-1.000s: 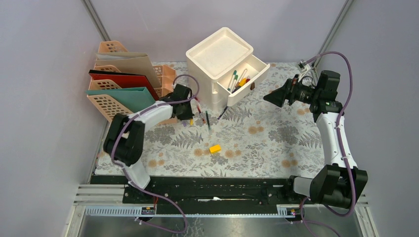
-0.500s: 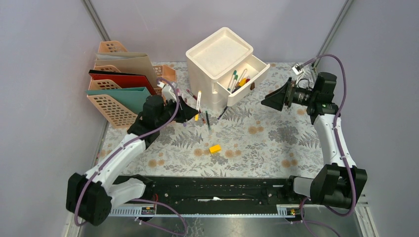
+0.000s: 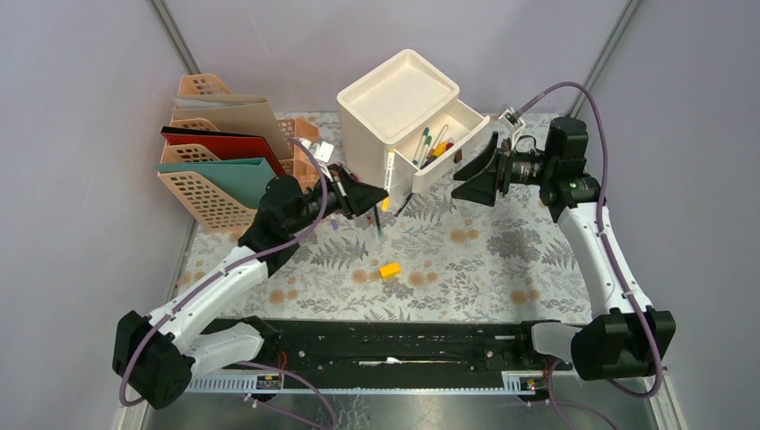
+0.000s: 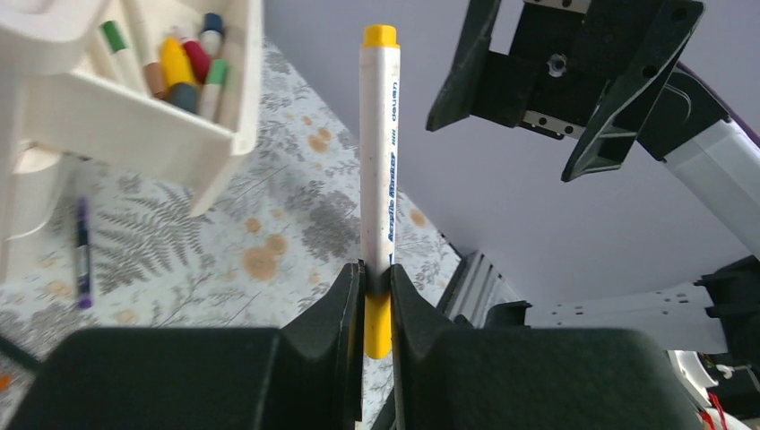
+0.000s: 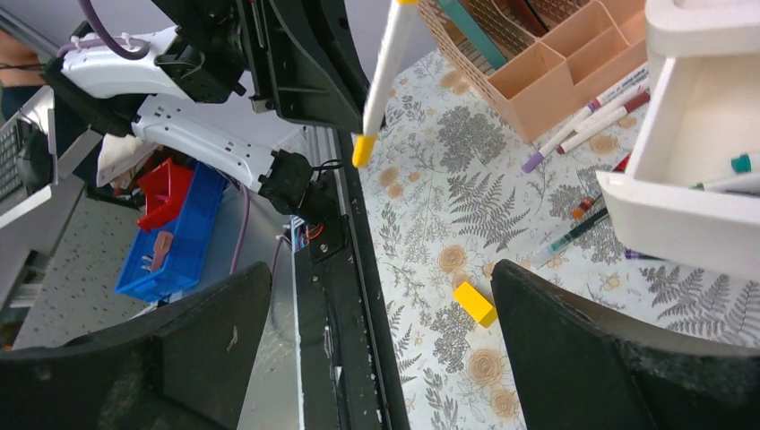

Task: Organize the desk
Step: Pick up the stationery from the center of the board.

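The desk (image 3: 484, 260) is covered in pale cloth printed with ferns and flowers. My left gripper (image 3: 369, 197) (image 4: 376, 276) is shut on a white marker with yellow ends (image 3: 388, 168) (image 4: 377, 152) (image 5: 384, 81). It holds the marker up in the air, just left of the open drawer (image 3: 441, 143) of a white drawer unit (image 3: 394, 94). Several markers lie in that drawer. My right gripper (image 3: 466, 175) (image 5: 378, 269) hovers open and empty, just right of the drawer, facing the left gripper.
A yellow block (image 3: 390, 269) (image 5: 473, 303) lies mid-desk. Loose pens (image 3: 376, 218) lie on the cloth below the drawer, among them a purple one (image 4: 82, 251). Peach file racks with folders (image 3: 215, 152) stand at the back left, beside a peach organizer (image 5: 547, 72).
My left arm has lifted the marker off the desk and carried it right, toward the drawer. My right gripper has moved left, closer to the drawer, still open.
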You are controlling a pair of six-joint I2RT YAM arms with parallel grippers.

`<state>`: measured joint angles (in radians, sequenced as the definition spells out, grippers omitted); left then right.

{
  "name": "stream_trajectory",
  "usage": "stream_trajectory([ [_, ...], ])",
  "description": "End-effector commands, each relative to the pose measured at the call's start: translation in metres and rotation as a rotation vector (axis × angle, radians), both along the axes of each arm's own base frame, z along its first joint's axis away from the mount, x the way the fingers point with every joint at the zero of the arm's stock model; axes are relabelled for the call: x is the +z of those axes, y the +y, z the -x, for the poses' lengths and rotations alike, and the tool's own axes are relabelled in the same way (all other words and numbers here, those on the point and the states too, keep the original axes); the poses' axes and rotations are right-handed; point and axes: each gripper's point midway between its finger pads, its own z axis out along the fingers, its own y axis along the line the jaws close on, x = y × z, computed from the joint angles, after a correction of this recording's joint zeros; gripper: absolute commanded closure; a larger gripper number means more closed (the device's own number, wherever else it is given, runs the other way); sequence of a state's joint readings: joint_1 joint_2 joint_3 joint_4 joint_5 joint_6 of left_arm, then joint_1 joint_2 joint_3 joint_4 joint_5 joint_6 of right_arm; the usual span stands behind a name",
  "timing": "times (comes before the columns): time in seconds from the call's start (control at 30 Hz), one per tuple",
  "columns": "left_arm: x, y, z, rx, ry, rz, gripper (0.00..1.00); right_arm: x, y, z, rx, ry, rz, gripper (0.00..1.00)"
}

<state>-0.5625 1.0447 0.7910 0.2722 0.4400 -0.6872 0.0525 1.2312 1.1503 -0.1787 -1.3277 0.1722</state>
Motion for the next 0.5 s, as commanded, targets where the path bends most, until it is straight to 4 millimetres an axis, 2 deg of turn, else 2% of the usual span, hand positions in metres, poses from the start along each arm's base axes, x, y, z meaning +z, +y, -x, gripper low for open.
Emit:
stream_trajectory([
  [0.0, 0.051, -0.02, 0.002, -0.015, -0.119, 0.11, 1.0, 0.035, 0.009, 0.007, 0.022, -0.085, -0.011, 0.0],
  [0.23, 0.062, -0.049, 0.002, -0.029, -0.14, 0.139, 1.0, 0.054, 0.019, -0.005, -0.03, -0.048, -0.092, 0.01],
  [0.47, 0.071, -0.073, 0.0, -0.066, -0.158, 0.15, 1.0, 0.052, 0.029, -0.013, -0.056, 0.083, -0.171, 0.01],
])
